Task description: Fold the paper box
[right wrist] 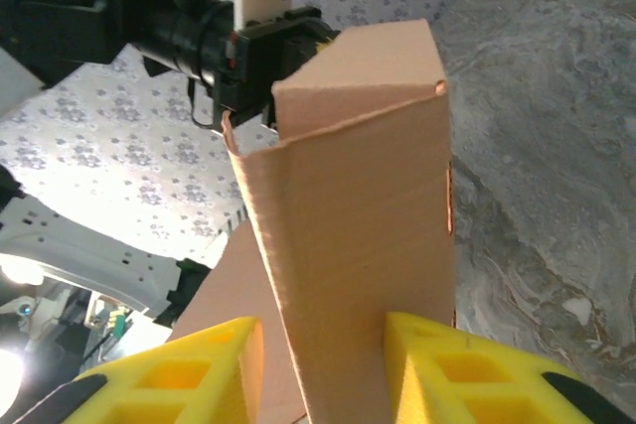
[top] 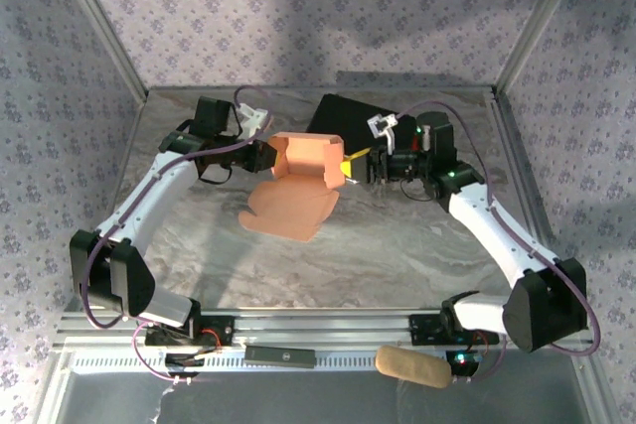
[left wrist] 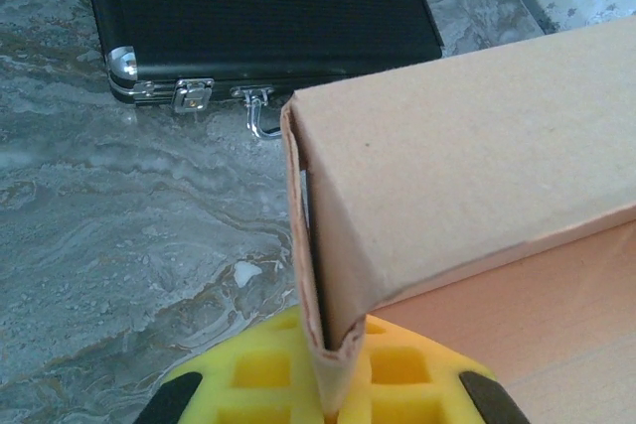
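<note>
Between left tool and right tool, paper box, gripped at the left end only.

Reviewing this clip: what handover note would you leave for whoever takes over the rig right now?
Left gripper: shut, pinching a thin edge of the paper box.
Right gripper: part open around the opposite end of the box, one finger on each side of the folded walls.
Where: the box is held up between the two arms over the table, in front of the black case. Its large flap sticks out clear of the table.
Done: the walls are folded up into a box shape.
Left: fold in the large flap and close the box. The end facing the right wrist camera looks folded up.
</note>
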### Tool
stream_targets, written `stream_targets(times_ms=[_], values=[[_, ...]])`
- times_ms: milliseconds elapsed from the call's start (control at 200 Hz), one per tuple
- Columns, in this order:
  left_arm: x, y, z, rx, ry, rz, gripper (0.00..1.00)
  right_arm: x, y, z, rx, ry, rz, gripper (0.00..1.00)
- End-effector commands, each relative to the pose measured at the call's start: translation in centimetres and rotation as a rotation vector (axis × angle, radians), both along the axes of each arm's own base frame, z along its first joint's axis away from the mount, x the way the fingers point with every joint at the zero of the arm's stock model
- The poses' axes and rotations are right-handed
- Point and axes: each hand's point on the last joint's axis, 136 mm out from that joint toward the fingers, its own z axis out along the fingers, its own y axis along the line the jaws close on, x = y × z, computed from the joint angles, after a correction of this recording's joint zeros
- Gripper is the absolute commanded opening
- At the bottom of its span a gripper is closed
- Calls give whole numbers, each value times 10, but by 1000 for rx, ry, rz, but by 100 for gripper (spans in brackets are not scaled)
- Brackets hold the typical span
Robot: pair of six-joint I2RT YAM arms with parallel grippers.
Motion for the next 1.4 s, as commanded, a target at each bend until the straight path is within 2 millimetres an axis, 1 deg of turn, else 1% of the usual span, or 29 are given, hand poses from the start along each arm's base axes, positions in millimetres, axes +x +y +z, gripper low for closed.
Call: stream_targets(times_ms=[0,75,140,220,425,595,605,615,655,869,914,1089,1219,1289,1394], values=[[-4,-1,28,-18,-65,-2,0,8,5,4,-65,-49,-51,38],[-5,-1,29,-9,-72,5,0,14,5,0,-114,-54,-98,38],[-7,-1,31,-4,-80,10,0,18,4,0,-144,-71,-133,36],[-8,-1,33,4,-89,12,0,18,8,2,-163,-90,-148,36],[-13,-4,35,22,-104,15,0,33,9,-10,-312,-122,-274,38],[-16,-6,39,30,-118,10,0,35,14,-22,-360,-116,-302,38],[-16,-6,39,32,-118,10,0,37,15,-11,-347,-136,-308,38],[-17,-6,39,32,-120,10,0,38,15,-9,-347,-140,-313,38],[-17,-6,40,33,-121,10,0,39,17,-9,-361,-148,-321,37],[-21,-7,41,44,-129,8,0,48,24,-15,-445,-157,-384,27],[-21,-9,40,50,-129,8,0,50,28,-17,-466,-160,-397,26],[-22,-13,38,64,-133,17,0,57,37,-31,-606,-169,-511,20],[-22,-15,37,82,-137,27,0,63,36,-40,-720,-186,-623,8],[-21,-15,36,91,-141,38,0,65,31,-42,-765,-188,-694,0],[-22,-15,36,98,-143,51,0,66,30,-45,-784,-178,-742,0]])
